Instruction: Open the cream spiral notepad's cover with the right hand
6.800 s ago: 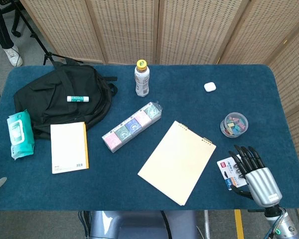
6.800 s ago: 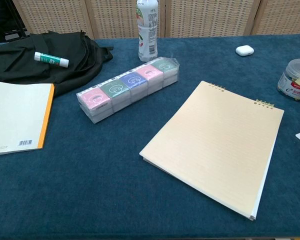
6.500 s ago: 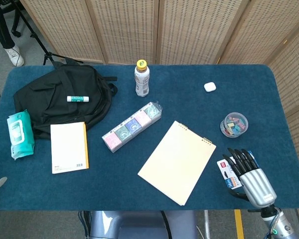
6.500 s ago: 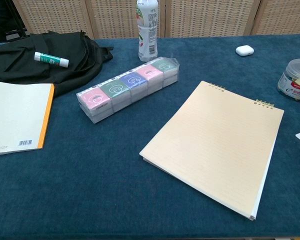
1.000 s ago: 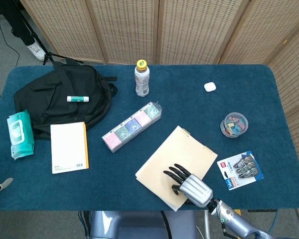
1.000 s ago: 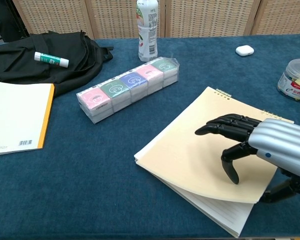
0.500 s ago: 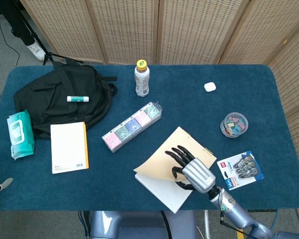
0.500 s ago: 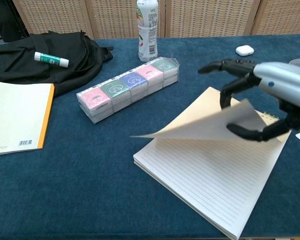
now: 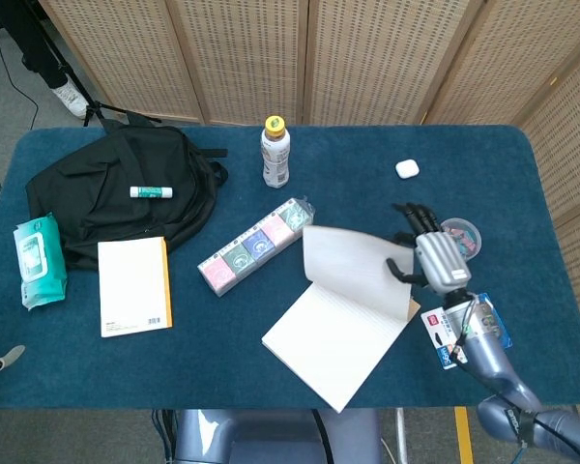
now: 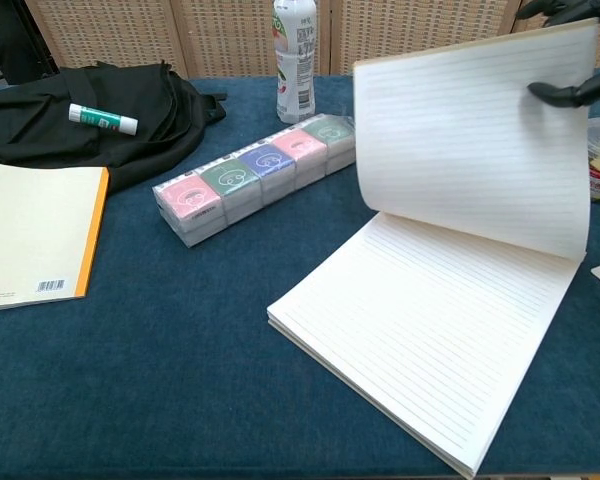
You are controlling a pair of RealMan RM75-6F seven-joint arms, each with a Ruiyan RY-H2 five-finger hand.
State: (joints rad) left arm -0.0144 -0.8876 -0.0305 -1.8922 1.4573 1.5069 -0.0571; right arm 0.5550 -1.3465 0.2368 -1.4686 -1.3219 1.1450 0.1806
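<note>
Lifted since a moment ago, the thin cream cover (image 10: 475,140) now stands nearly upright, pinched by the right hand (image 9: 428,253), baring flat ruled pages of the spiral notepad (image 9: 338,333) on blue felt table (image 9: 222,358), near its front edge.

Robot hand (image 9: 433,253): brushed silver metal-look back, matt black fingers (image 9: 413,213). It grips the notepad cover (image 9: 353,269), matt cream card, ruled underside in chest view. Exposed page (image 9: 333,338) just beside it: matt white ruled paper. Surface (image 9: 271,372): deep blue napped cloth, felt-like, rough. Near its fingertips, a clear glossy plastic tub (image 9: 461,237). Just behind the wrist, a glossy printed card pack (image 9: 445,329). Well apart on the far side: soft matt black fabric backpack (image 9: 116,193), shiny clear-wrapped box row (image 9: 256,246), smooth plastic bottle (image 9: 275,153).
</note>
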